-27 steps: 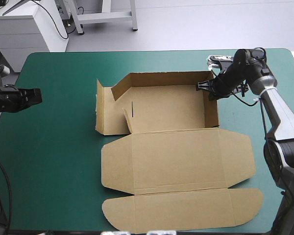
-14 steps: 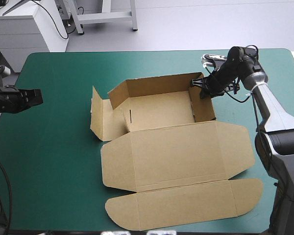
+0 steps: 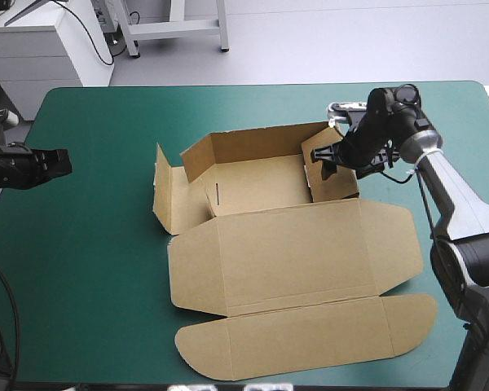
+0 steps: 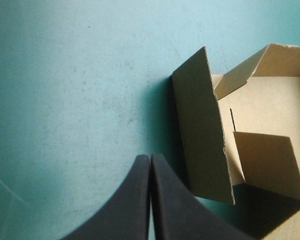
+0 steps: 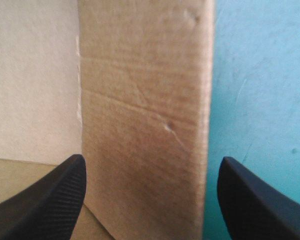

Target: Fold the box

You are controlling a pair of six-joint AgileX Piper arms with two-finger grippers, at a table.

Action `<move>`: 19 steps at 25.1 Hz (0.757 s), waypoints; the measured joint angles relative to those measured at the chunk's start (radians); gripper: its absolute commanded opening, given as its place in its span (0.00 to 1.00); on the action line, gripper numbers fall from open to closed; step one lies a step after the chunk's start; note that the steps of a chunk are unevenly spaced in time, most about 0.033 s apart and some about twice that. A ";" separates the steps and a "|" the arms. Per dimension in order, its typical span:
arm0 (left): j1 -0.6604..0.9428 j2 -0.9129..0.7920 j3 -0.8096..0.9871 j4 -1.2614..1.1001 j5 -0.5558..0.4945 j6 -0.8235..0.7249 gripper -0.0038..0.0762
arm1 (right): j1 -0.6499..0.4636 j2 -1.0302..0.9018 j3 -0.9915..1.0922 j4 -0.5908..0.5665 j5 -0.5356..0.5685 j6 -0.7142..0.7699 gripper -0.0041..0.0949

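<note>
The right gripper point(image 5: 151, 160) stands with fingers wide apart; a brown box point(image 5: 145, 95) wall fills the gap, with teal-green cover point(image 5: 262, 75) beside it.

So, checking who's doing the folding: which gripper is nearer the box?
Right. The right gripper is at the box's right end wall, open fingers either side; the left gripper sits shut near the table's left edge, well apart.

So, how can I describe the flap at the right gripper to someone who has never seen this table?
On the teal-green table, find the brown box, its lid lying flat toward the near edge. At the tray's right end, the open right gripper straddles one upright flap. It leans outward, away from the tray; the left-end flap splays outward too.
</note>
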 measured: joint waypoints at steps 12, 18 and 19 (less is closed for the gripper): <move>0.000 0.000 0.000 0.000 0.032 -0.001 0.04 | 0.014 0.068 0.049 -0.039 -0.009 -0.003 0.03; 0.000 0.000 0.000 0.001 0.036 -0.001 0.04 | 0.014 0.013 0.028 -0.086 -0.008 -0.030 0.04; 0.000 0.000 0.000 0.001 0.037 -0.001 0.04 | 0.014 -0.012 0.026 -0.091 -0.009 -0.030 0.04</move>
